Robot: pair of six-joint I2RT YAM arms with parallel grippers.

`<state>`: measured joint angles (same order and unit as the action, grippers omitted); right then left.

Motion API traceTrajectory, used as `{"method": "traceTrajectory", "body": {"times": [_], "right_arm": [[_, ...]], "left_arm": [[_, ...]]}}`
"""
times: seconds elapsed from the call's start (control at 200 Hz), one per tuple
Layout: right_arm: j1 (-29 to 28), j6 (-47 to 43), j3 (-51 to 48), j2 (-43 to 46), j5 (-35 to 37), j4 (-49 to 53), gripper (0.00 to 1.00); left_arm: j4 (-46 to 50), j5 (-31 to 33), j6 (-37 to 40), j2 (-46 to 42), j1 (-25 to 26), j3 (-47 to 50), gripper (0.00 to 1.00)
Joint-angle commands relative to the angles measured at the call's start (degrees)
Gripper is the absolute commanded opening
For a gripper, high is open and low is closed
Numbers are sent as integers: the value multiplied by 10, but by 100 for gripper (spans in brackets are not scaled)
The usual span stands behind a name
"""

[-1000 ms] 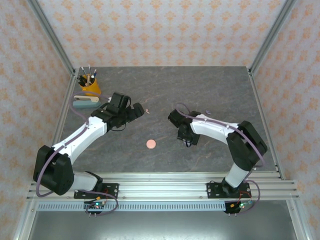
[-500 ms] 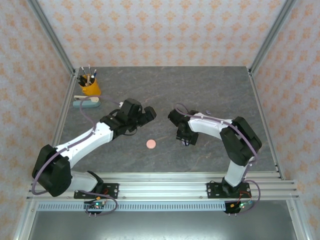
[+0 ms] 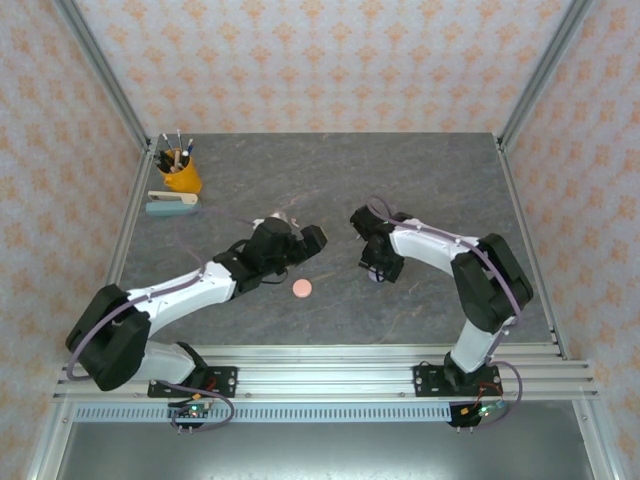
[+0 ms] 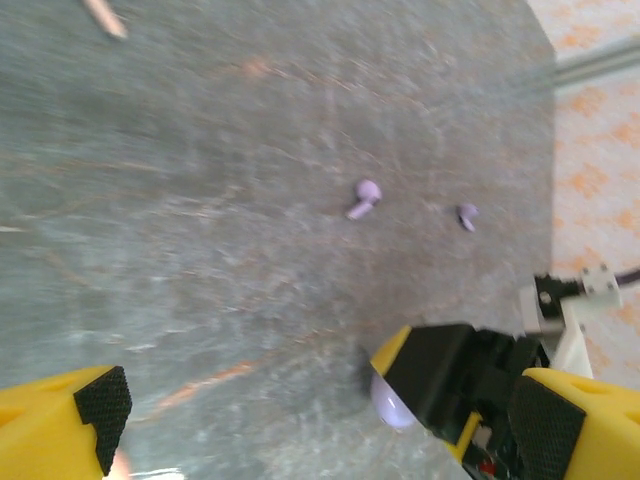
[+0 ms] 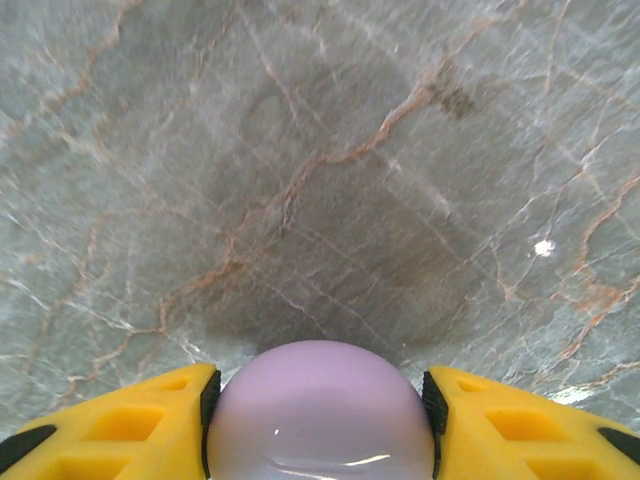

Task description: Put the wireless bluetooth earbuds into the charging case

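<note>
**Right gripper (image 5: 320, 395) pinches the purple case (image 5: 318, 425); left gripper (image 3: 308, 240) hangs spread wide above the table (image 5: 300, 150).**

Two purple earbuds (image 4: 364, 197) (image 4: 466, 214) lie loose on the table beyond the case, apart from each other and not in it. The likely risks are that the smooth, rounded case squirts out of the two-finger pinch, or that the wide jaws flick so tiny an earbud away as they close.

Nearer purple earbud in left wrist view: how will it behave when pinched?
The purple earbud looks tiny, probably light. Its rounded head and short stem lying on the smooth table suggest it may pivot or skid if nudged. The shell looks smooth; it could squirt from the left gripper unless centred.
</note>
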<state>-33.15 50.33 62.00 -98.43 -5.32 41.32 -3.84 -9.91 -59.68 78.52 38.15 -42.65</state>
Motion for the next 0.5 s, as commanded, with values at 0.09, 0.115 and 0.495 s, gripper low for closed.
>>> {"method": "traceTrajectory", "body": {"times": [0.09,0.115,0.495], "right_arm": [[36,30,13,30,-36,-12,52],[40,32,13,31,-40,-14,52],[76,47,30,33,-70,-8,52]], "left_arm": [[-132,-7,26,49,51,6,100],[-141,-4,27,54,57,7,100],[-291,5,44,189,120,-9,99]]}}
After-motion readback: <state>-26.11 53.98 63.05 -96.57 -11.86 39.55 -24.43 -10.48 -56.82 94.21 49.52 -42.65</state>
